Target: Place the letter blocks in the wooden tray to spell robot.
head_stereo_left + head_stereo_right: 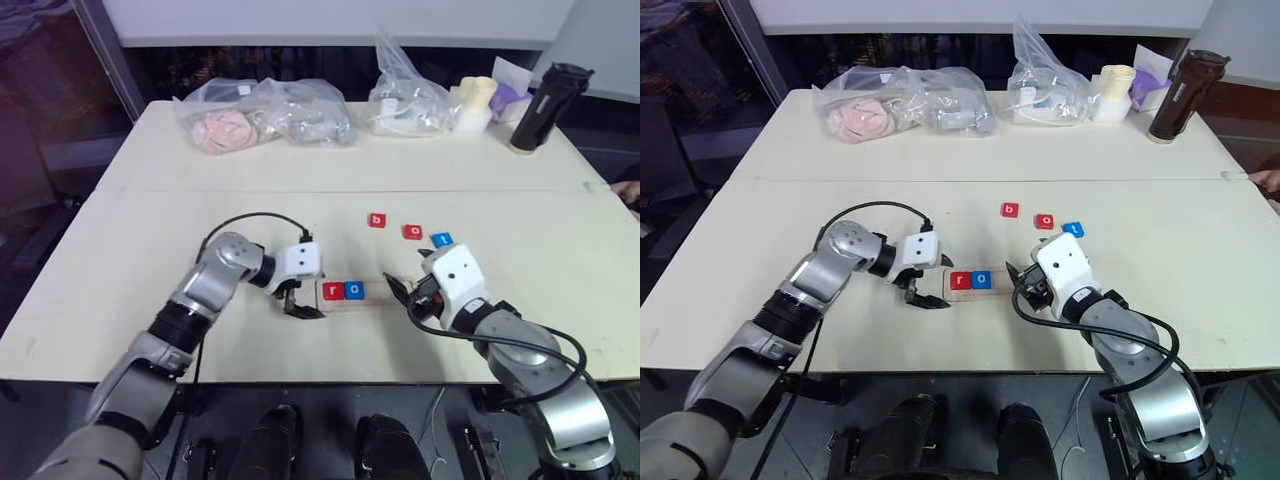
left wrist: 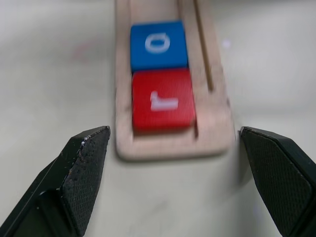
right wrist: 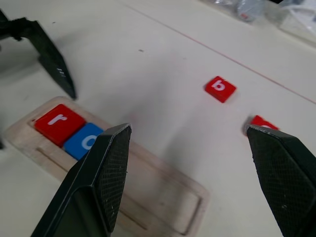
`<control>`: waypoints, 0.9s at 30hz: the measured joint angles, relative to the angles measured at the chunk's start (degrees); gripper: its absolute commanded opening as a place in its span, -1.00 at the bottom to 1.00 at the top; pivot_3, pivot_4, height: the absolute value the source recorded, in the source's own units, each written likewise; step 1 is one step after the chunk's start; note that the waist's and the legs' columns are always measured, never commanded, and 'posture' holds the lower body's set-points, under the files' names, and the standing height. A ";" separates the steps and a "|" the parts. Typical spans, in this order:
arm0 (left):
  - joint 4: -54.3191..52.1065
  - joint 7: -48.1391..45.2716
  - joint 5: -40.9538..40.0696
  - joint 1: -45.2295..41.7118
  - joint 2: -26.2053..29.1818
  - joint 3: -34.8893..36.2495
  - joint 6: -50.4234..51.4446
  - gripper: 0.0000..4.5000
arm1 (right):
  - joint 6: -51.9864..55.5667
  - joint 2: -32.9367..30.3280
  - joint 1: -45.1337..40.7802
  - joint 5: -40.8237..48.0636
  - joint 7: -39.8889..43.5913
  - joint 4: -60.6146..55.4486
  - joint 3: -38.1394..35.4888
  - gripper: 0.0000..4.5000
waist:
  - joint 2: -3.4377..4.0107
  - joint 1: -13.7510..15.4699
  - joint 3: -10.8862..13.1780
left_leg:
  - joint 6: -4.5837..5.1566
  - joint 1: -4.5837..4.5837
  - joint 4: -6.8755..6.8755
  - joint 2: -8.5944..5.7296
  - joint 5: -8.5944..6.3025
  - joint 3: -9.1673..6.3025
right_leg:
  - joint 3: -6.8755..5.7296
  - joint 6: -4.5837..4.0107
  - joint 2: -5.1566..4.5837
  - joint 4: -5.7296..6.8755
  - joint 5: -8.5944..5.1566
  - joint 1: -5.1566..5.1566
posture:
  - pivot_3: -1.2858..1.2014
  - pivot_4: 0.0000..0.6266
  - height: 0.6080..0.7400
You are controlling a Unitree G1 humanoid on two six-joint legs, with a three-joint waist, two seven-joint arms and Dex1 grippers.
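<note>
- Pale cream table [image 1: 208, 361] fills the scene, matt and level, with a thin seam running across it behind the work area; along its far edge lie clear plastic bags [image 1: 265, 115], a pale cup [image 1: 476, 100] and a dark bottle [image 1: 545, 105], all well apart from the work; dark floor and a glass wall lie beyond
- wooden tray [image 1: 375, 295] lies near the front edge between the two arms; a red r block [image 1: 333, 291] sits at its left end with a blue o block [image 1: 354, 290] touching it; the remaining slots look empty
- three blocks wait loose on the table behind the tray: a red b block [image 1: 377, 220], a red o block [image 1: 413, 231] and a blue t block [image 1: 442, 239], in a slanting row, near one another but apart
- left gripper [image 1: 298, 305] hovers just beside the tray's left end, jaws wide and holding nothing; right gripper [image 1: 402, 296] sits at the tray's right end, jaws likewise spread and empty
- the blocks look light, stiff and thin, probably smooth-faced, so likely to slide or tip if nudged; best pinched across two opposite side edges, fingertips low against the table
- the tray looks light too and could shift under a careless push; the shallow groove leaves little slack, so each block should go in flat and be slid up against its neighbour
</note>
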 measured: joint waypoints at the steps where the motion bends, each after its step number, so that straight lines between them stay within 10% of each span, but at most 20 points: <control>1: -0.53 -0.31 -0.63 0.94 1.68 0.56 -0.09 0.98 | -0.01 -0.02 -0.41 0.08 0.15 0.34 -0.04 0.66 | 0.00 -0.41 0.00 | 0.00 0.07 -0.06 0.00 0.00 -0.01 | 0.04 -0.06 0.02 0.00 -0.03 -0.01 | 0.03 -0.52 0.77; 8: -6.21 -3.58 -7.14 8.01 9.46 5.22 0.97 0.98 | 0.54 1.91 -7.20 0.32 0.27 6.63 0.06 0.66 | 0.05 -1.69 0.02 | -0.01 0.32 -0.28 0.02 0.00 -0.05 | 0.38 -0.25 0.16 0.00 -0.07 -0.06 | 0.03 -0.52 0.77; 27: -29.03 9.46 -31.78 15.89 7.53 21.81 18.81 0.98 | 5.16 21.94 -41.76 -4.69 -15.56 53.71 1.80 0.66 | 0.15 -1.26 0.21 | -0.59 0.12 -0.51 -0.18 0.37 0.03 | 0.54 -0.23 0.26 0.16 0.15 -0.40 | 0.03 -0.52 0.77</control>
